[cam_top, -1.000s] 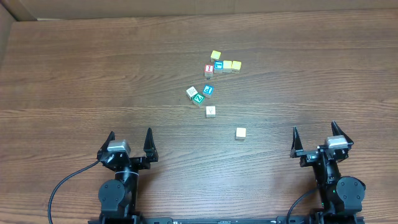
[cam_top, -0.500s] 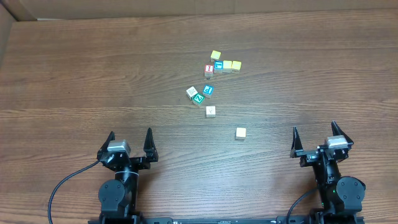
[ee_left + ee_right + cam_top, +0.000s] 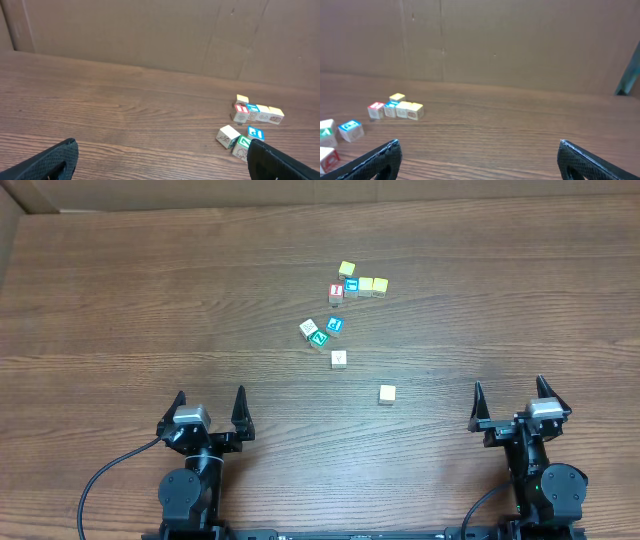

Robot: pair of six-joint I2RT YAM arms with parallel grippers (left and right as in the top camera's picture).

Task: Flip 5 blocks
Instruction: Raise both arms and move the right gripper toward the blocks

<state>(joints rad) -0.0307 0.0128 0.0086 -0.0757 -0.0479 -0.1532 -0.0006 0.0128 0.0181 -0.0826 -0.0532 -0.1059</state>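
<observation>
Wooden letter cubes, so I'd guess light, rigid and not fragile, but tiny and smooth-faced, meaning one will probably skate or tip if a finger nudges it before the other lands. Best bet is pinching two opposite side faces squarely, low down, then rolling it over.

From overhead the five blocks sit around the middle of the table (image 3: 150,280), well ahead of both arms. The green Z block (image 3: 319,337) touches a whitish block (image 3: 308,328) on its left, with the blue P block (image 3: 335,325) just beside it on the right. A second whitish block (image 3: 339,359) sits nearer the arms, and the plain cream block (image 3: 387,394) is off alone, closest to the right arm. That tight trio looks awkward for getting a finger in, the loner looks easy. The red-letter cube (image 3: 336,292) and yellow cubes (image 3: 373,285) farther back aren't targets.

Left gripper (image 3: 210,393) and right gripper (image 3: 508,385) are parked at the near edge, jaws spread wide, nothing in them.

Only the overhead shows all five plus their top faces. Left wrist gives side faces of the trio, with the green one right at a fingertip. Right wrist catches the blue P and slivers at its left edge, and I think the cream one is out of frame in both
</observation>
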